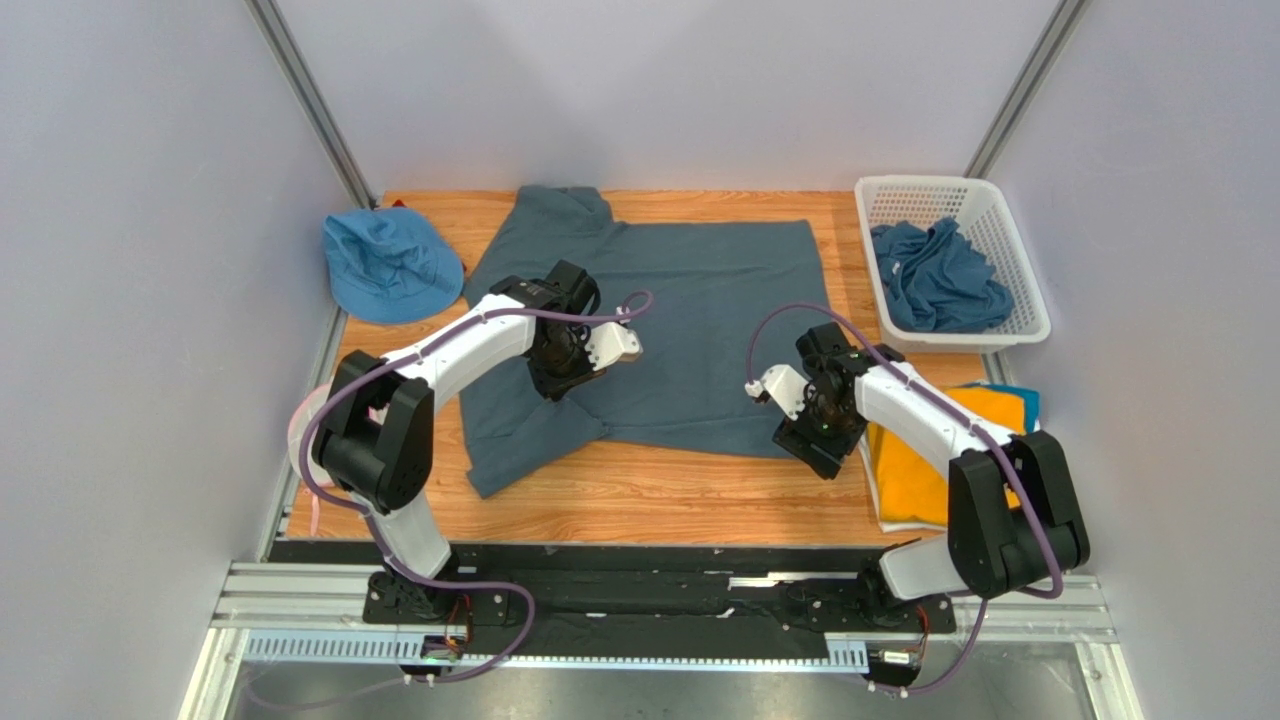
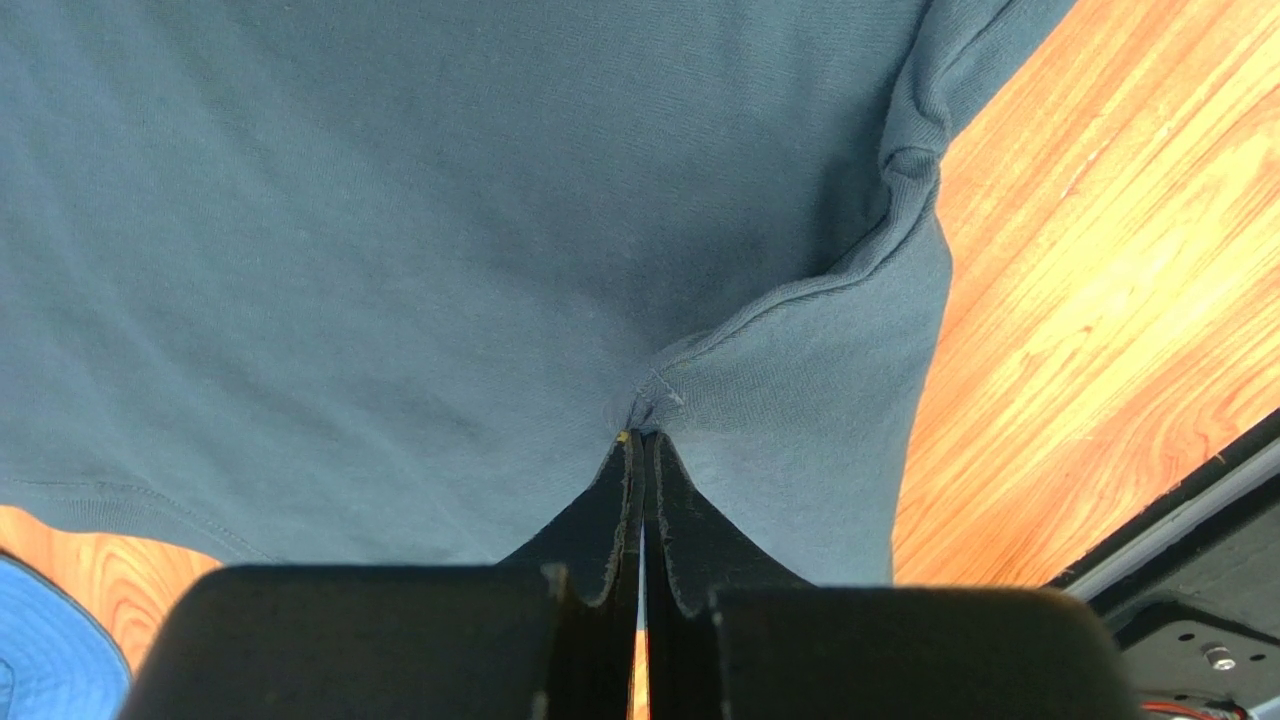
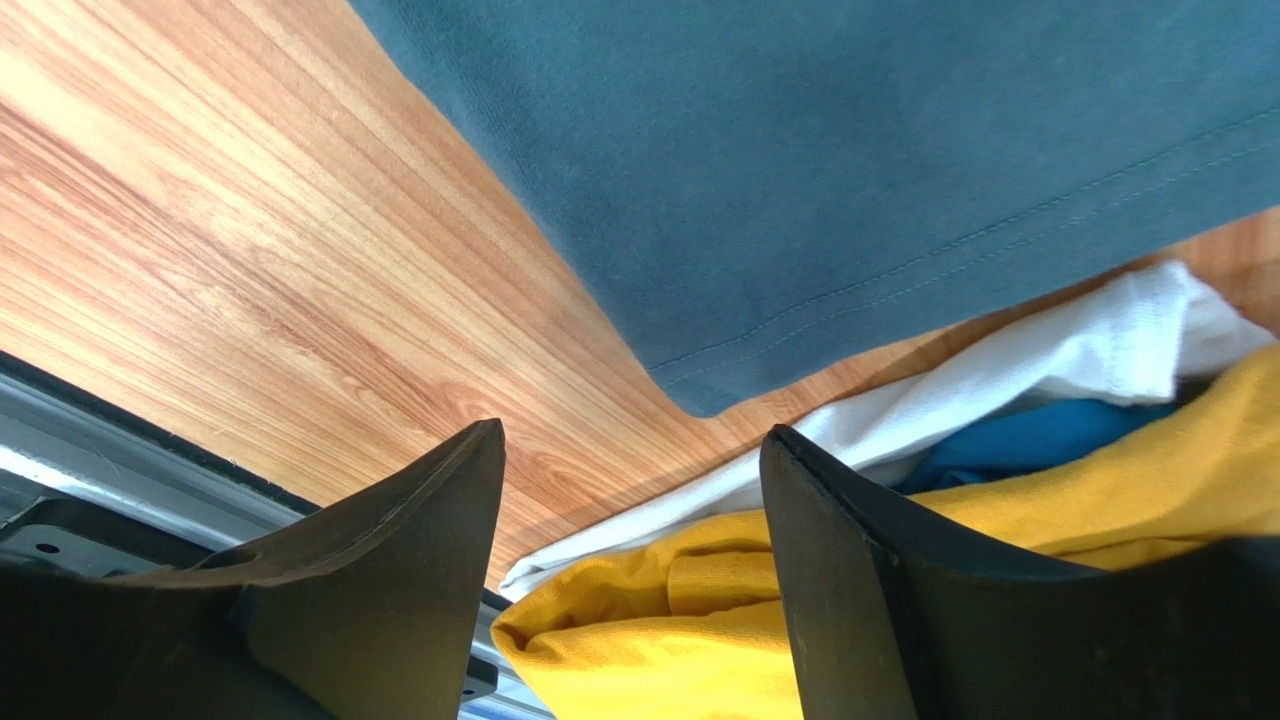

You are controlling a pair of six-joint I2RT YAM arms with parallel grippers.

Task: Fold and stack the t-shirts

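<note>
Grey walls (image 1: 150, 225) are enclosing a wooden tabletop (image 1: 676, 503). Most of its middle is being covered by a slate shirt (image 1: 706, 315), which is being spread nearly flat, with one sleeve pointed at the far edge and another at the near left. The far right corner is being occupied by a white basket (image 1: 1026, 285), and crumpled shirts (image 1: 939, 278) of the same slate colour are being held inside it. Along the right edge, toward the near side, a yellow shirt (image 1: 917, 480) is being shown folded. In the right wrist view, a white shirt (image 3: 1082, 353) and a blue shirt (image 3: 1037, 435) are being pressed beneath it, all three touching. The far left corner is being taken up by a floppy blue hat (image 1: 391, 263), just beside the slate shirt.

The left gripper (image 2: 643, 443) is being lowered onto the left half of the slate shirt. Its fingers are being pressed together on a pinch of cloth where a sleeve seam meets the body, and the fabric is being drawn up into a small peak at the tips.

The right gripper (image 3: 631, 435) is being held above bare wood near the slate shirt's near right hem corner. Its fingers (image 3: 436, 525) are being held wide apart with nothing between them, with the folded pile just beside them.
</note>
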